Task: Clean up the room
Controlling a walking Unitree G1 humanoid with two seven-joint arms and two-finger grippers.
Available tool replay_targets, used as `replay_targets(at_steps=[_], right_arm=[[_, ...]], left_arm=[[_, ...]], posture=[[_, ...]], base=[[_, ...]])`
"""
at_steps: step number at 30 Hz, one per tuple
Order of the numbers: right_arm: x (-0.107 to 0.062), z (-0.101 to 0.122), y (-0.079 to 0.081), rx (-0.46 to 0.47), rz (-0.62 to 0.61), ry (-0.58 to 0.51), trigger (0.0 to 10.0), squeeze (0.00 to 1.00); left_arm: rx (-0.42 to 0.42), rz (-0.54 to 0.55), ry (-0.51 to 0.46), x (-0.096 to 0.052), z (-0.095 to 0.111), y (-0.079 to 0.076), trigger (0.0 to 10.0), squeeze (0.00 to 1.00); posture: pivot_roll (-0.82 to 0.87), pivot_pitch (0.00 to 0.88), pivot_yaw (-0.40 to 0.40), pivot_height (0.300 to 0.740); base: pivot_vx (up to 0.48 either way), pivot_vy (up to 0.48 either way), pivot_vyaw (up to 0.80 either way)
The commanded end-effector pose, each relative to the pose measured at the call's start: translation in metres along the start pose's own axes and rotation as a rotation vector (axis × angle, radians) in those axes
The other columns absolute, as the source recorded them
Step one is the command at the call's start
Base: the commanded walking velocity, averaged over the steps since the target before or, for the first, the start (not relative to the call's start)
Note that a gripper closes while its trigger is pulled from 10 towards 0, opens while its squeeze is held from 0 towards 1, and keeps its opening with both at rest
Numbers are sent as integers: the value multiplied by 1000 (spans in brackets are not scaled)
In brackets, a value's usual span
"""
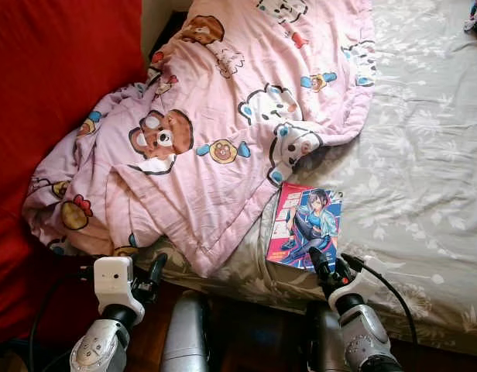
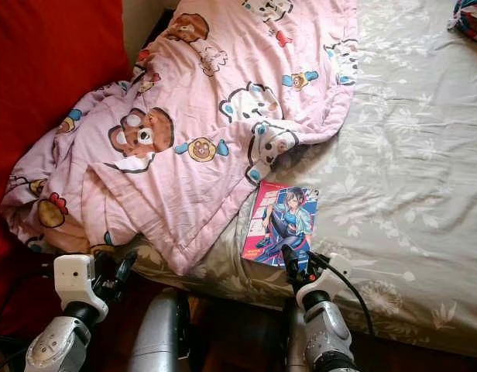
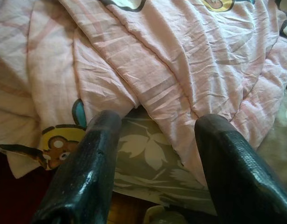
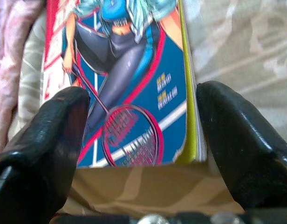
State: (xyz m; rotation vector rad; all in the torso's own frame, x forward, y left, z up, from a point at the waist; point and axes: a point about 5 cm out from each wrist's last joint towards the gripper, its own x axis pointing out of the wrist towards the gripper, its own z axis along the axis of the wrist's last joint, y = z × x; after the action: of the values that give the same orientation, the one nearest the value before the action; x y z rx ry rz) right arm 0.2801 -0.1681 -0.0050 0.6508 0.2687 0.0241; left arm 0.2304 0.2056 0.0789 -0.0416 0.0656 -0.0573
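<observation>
Reaching for the comic book [image 1: 306, 225] at the bed's near edge, just right of the pink blanket [image 1: 215, 124].

Right gripper [image 4: 143, 135] gaped wide around its near end, gripping nothing; closing looked next. Book's long axis ran away from the robot. Left gripper [image 3: 155, 154] hung open, empty, by the blanket's hem.

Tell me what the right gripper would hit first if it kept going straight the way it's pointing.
Most likely the near edge of the comic book. The right gripper is open, its fingers straddling that edge just above the grey floral sheet, though the depth is hard to judge.
</observation>
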Motion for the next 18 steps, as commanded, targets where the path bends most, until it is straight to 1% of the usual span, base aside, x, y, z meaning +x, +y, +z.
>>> replay_targets(at_steps=[1,5,7,9,12,15,16,18], right_arm=[[-10,-18,-7,29,-34,64,10000,0],[-14,-21,-11,57,-45,80,10000,0],[-17,-24,-13,99,-35,95,10000,0],[-18,-27,-14,118,-28,103,10000,0],[-20,-29,-15,129,-30,107,10000,0],[-18,-33,-7,196,30,111,10000,0],[-18,-35,-2,217,69,124,10000,0],[-18,-37,0,223,88,132,10000,0]], left_arm=[[10,9,30,-5,-4,5,10000,0],[13,7,33,-6,-3,6,10000,0],[15,5,34,-8,-3,6,10000,0],[17,4,35,-9,-2,6,10000,0],[21,-1,38,-10,-1,6,10000,0],[28,-6,49,-13,-2,7,10000,0],[30,-7,54,-15,-3,7,10000,0],[30,-6,57,-16,-3,8,10000,0]], posture=[[149,335,103,611],[151,337,107,611],[157,341,110,611],[163,346,114,611],[174,355,120,611],[173,365,124,611],[178,370,127,611],[178,370,127,611]], base=[[0,0,0],[0,0,0],[0,0,0],[0,0,0],[0,0,0],[0,0,0],[0,0,0],[0,0,0]])
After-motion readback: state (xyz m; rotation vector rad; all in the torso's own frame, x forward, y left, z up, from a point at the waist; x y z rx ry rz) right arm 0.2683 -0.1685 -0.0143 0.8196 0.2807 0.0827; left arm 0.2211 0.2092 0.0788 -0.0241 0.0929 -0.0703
